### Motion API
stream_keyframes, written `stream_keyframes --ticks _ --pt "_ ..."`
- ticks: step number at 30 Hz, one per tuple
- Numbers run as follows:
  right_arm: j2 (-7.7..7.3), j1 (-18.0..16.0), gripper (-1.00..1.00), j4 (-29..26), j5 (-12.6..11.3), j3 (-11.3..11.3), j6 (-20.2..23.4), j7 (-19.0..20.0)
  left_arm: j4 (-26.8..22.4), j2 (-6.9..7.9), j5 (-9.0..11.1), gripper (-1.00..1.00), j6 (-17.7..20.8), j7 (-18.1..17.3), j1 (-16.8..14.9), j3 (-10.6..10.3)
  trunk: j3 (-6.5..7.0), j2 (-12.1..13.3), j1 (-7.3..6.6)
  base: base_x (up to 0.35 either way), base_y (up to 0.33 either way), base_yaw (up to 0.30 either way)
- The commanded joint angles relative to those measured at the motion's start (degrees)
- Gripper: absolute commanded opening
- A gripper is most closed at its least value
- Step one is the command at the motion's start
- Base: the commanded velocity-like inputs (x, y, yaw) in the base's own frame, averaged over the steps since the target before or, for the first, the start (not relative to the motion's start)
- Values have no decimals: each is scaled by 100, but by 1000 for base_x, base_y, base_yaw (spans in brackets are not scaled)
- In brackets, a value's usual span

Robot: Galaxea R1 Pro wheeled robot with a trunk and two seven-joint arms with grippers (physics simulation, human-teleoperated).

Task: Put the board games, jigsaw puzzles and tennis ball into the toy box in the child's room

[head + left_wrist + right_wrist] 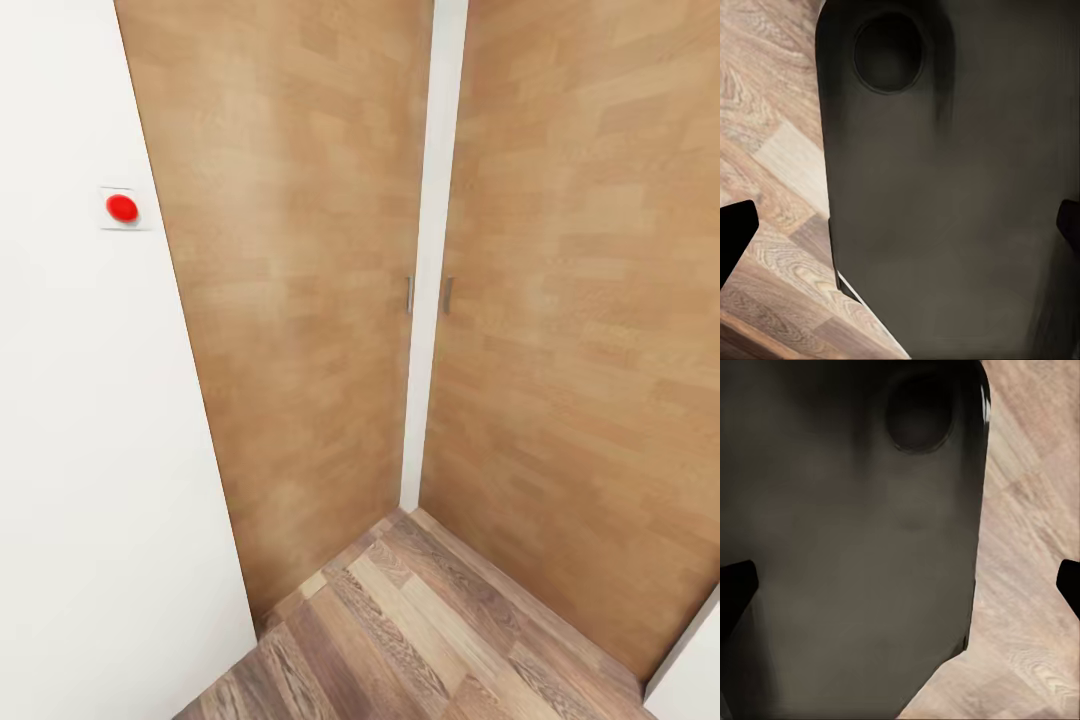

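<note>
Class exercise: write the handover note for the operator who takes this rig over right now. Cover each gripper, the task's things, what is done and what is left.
Left gripper: open, empty, over the robot's dark base.
Right gripper: open, empty, likewise.
The head view faces two wooden doors, each with a small handle, in a corner of plank floor; a red button sits on the white wall at left.
No toys, toy box, table or bed in sight here.
Done: nothing that these views show.
Left: reach the child's room, then box all six toys.

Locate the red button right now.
Head view, upper left: the red button sits on a white wall, just left of the nearer wooden door.
</note>
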Motion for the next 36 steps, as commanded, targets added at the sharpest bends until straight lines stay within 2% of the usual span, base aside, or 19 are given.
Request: stream_keyframes --ticks 1,7,14,21,36 --pt "0 -1 100 0 0 0 0 0 0 0 0 100 0 0 -1 0 -3 -1 0 0 0 0" --pt "41 -10 100 5 15 27 20 15 -18 -44 9 100 -26 -9 11 9 -3 -1 0 0 0 0" --pt "239 -10 100 -22 -42 1 -41 16 -38 -61 9 100 -26 -7 10 13 -3 -1 0 0 0 0" --pt "257 -10 100 -26 17 15 -56 17 -43 -53 9 100 -26 -6 8 9 -3 -1 0 0 0 0" --pt "275 -10 100 -27 -27 5 -87 20 -44 -54 9 100 -26 -5 10 9 -3 -1 0 0 0 -1"
